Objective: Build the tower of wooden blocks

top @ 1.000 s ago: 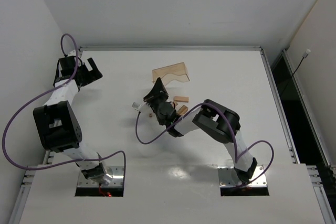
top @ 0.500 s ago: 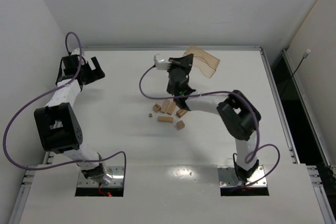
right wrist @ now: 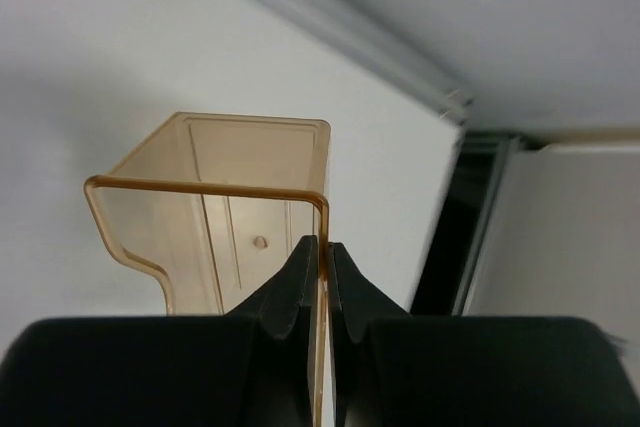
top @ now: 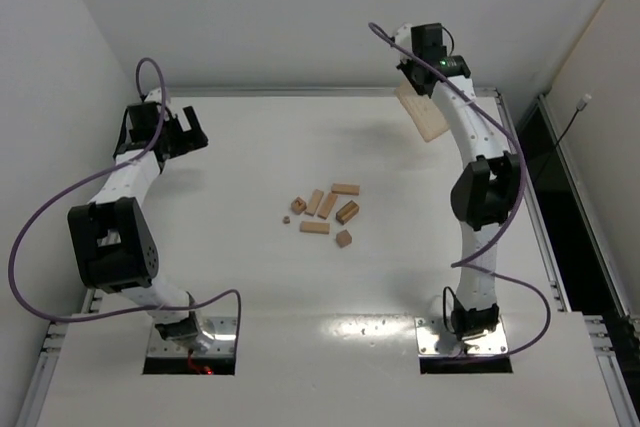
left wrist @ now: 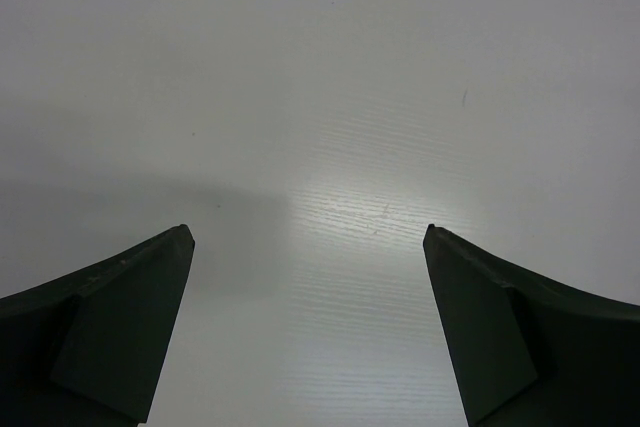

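Note:
Several light-tan wood blocks (top: 322, 212) lie loose and flat on the white table in the middle of the top view; no stacked tower shows. My right gripper (right wrist: 323, 247) is shut on one wall of the translucent amber tray (right wrist: 225, 207) and holds it empty in the air. In the top view the right gripper (top: 418, 87) and the tray (top: 424, 112) are high over the far right of the table. My left gripper (top: 182, 127) is open and empty at the far left, over bare table (left wrist: 320, 147). It is far from the blocks.
A metal rail (top: 320, 92) edges the table's far side, and a white wall stands behind it. A dark gap (top: 545, 167) runs beyond the right edge. Purple cables loop from both arms.
My right arm has swung the amber tray from over the blocks up and away to the far right. The blocks now lie uncovered on the table. The left gripper has shifted slightly.

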### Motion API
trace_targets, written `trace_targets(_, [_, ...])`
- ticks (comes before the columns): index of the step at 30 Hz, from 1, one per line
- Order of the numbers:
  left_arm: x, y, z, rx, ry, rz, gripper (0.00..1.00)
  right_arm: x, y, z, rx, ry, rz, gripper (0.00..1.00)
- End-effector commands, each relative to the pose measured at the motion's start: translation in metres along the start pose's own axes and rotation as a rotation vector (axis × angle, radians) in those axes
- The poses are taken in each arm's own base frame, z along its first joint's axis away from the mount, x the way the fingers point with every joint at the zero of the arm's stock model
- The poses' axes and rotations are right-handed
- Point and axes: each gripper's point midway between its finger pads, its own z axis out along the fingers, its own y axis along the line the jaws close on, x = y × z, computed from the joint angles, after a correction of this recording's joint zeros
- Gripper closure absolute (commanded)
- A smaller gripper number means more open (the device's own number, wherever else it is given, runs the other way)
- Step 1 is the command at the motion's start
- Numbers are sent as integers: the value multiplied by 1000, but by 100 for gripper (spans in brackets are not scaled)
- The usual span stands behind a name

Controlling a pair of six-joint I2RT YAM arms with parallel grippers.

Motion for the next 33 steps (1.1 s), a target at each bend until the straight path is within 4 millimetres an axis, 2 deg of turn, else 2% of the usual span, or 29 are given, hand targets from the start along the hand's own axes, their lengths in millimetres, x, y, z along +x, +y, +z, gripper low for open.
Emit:
trace_targets(1, [-35, -20, -11, 64, -104, 31, 0, 53, 59, 14, -305, 152, 50, 100])
trace_targets(2, [-32, -19, -8, 63, -95, 30, 0, 56, 56, 19, -331, 144, 72, 100])
trace_targets(3, [-32, -19, -8, 62, -95, 30, 0, 72, 37, 31, -325, 159, 117, 100])
trace_targets(5, [-33, -21, -6, 74, -93, 41, 0, 85, 21, 39, -353, 149, 172, 100])
trace_targets(6, [-33, -23, -6, 84, -91, 41, 0, 96, 0, 47, -358, 127, 241, 100])
trace_targets(8, [-36, -23, -6, 86, -101, 43, 0, 103, -25, 58, -334, 86, 317, 100])
trace_targets(9, [-36, -23, -6, 86, -101, 43, 0, 112, -51, 62, -297, 72, 360, 100])
trace_targets(12, [-33, -24, -5, 95, -99, 44, 0, 130, -74, 77, -254, 71, 433, 100])
trace_targets(13, [-33, -24, -5, 95, -99, 44, 0, 136, -90, 77, -224, 64, 458, 100])
trace_targets(15, [-31, -24, -4, 95, -99, 44, 0, 148, -101, 90, -184, 61, 491, 100])
trace_targets(16, [-31, -23, -4, 95, -100, 53, 0, 157, -115, 90, -156, 60, 535, 100])
trace_targets(17, [-26, -22, -3, 93, -90, 51, 0, 164, -117, 96, -156, 60, 557, 100])
trace_targets(18, [-26, -22, -3, 93, -89, 51, 0, 162, -129, 95, -130, 36, 574, 100])
trace_targets(21, [-26, -22, -3, 93, -90, 60, 0, 178, -128, 108, -156, 41, 628, 100])
trace_targets(22, [-26, -22, -3, 93, -90, 60, 0, 177, -126, 107, -167, 35, 628, 100])
trace_targets(23, [-28, -22, -1, 93, -90, 60, 0, 181, -115, 115, -204, 39, 634, 100])
trace_targets(25, [-29, -22, 1, 93, -90, 60, 0, 185, -107, 119, -226, 52, 639, 100])
trace_targets(26, [-29, -22, 1, 93, -90, 60, 0, 179, -106, 119, -223, 44, 620, 100])
trace_targets(28, [-27, -21, 1, 91, -81, 59, 0, 188, -100, 127, -222, 70, 622, 100])
trace_targets(29, [-27, -21, 1, 91, -81, 59, 0, 181, -103, 127, -204, 56, 611, 98])
trace_targets(31, [-27, -21, 1, 91, -81, 68, 0, 197, -103, 135, -157, 110, 609, 96])
trace_targets(32, [-30, -20, -2, 82, -92, 69, 0, 191, -106, 136, -137, 100, 599, 96])
trace_targets(33, [-30, -20, -2, 82, -92, 69, 0, 200, -105, 140, -117, 127, 598, 95])
